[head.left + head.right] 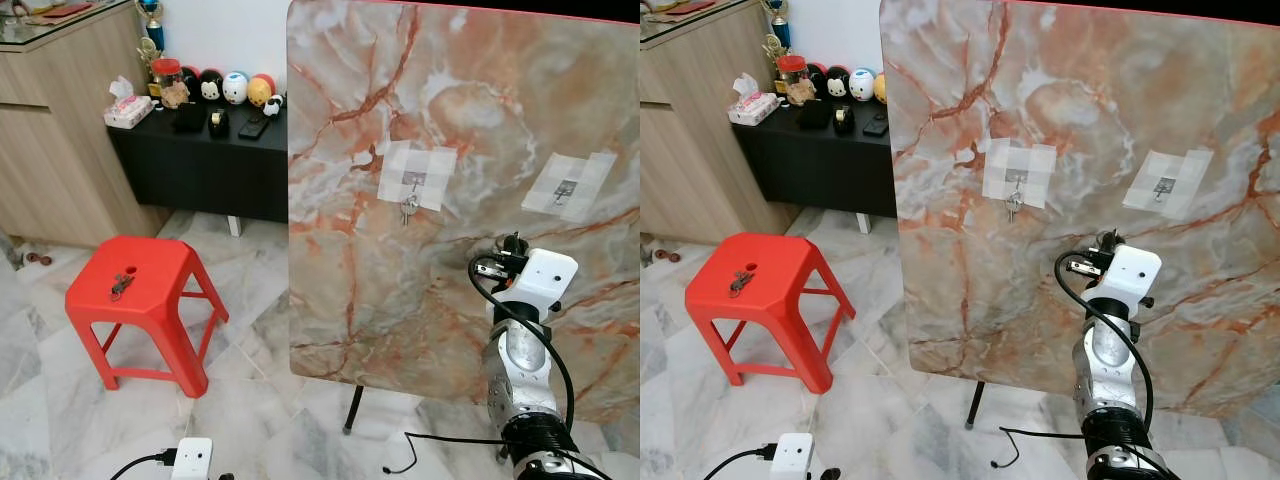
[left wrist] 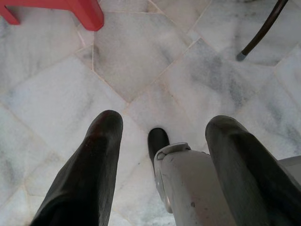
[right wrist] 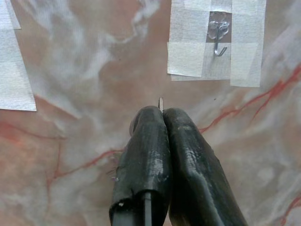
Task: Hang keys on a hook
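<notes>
An upright marble board (image 1: 460, 120) carries two metal hooks under white tape. One set of keys (image 1: 409, 207) hangs from the left hook (image 1: 412, 180). The right hook (image 1: 566, 188) is bare; it is the same hook (image 3: 217, 37) in the right wrist view. My right gripper (image 3: 161, 113) is raised close to the board, below and left of that bare hook, shut on keys of which only a thin metal tip (image 3: 160, 102) pokes out. Another bunch of keys (image 1: 121, 285) lies on the red stool (image 1: 160, 270). My left gripper (image 2: 160, 136) hangs open over the floor.
The board stands on a thin dark leg (image 1: 353, 408) on the marble floor. A black sideboard (image 1: 200, 160) with toys and a wooden cabinet (image 1: 50, 130) line the back left. A white device (image 1: 192, 458) with a black cable (image 1: 410, 450) sits on my left wrist, above the floor.
</notes>
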`<state>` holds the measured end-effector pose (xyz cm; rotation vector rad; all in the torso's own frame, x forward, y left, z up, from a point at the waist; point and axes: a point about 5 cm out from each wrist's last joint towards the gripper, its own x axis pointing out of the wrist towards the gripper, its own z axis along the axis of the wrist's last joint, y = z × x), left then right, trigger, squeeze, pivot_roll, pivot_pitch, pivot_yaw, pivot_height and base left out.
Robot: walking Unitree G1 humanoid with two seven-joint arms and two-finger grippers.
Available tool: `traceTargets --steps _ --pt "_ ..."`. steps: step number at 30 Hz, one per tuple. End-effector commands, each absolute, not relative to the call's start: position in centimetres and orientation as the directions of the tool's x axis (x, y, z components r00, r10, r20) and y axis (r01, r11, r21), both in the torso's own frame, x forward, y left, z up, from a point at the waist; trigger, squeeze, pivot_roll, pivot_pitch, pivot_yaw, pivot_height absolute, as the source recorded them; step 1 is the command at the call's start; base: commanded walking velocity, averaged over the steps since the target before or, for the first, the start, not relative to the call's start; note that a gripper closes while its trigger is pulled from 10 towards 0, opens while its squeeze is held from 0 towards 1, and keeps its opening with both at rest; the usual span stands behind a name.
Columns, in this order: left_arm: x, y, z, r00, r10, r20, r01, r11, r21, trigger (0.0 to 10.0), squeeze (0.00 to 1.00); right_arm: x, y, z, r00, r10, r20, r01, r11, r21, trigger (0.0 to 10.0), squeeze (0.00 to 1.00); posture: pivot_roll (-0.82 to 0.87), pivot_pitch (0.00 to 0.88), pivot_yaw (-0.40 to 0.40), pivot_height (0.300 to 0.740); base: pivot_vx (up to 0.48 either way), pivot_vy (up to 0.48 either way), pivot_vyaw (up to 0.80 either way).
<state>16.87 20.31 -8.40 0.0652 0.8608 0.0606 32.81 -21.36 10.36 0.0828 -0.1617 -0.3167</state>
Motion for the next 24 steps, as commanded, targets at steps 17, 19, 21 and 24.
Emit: traceTargets --steps 17,19,21,24 --pt "16.66 20.12 -8.55 0.643 0.079 -0.762 -0.019 0.996 0.087 10.0 0.0 32.84 -21.13 10.67 0.938 -0.309 0.157 0.295 0.949 0.11 10.0 0.0 0.01 0.0 -0.072 0.74 0.0 -0.152 0.0" --pt "16.66 20.15 -8.55 0.643 0.08 -0.762 -0.022 0.996 0.086 10.0 0.0 32.82 -21.14 10.64 0.938 -0.31 0.155 0.296 0.949 0.11 10.0 0.0 0.01 0.0 -0.071 0.74 0.0 0.0 0.0" --pt "16.64 20.17 -8.55 0.642 0.082 -0.762 -0.025 0.996 0.087 10.0 0.0 32.82 -21.13 10.63 0.938 -0.31 0.155 0.296 0.949 0.111 10.0 0.0 0.01 0.0 -0.071 0.74 0.0 0.0 0.0" --pt "16.61 20.18 -8.57 0.641 0.083 -0.763 -0.025 0.996 0.087 10.0 0.0 32.83 -21.13 10.64 0.938 -0.31 0.155 0.296 0.949 0.111 10.0 0.0 0.01 0.0 -0.071 0.74 0.0 0.0 0.0"
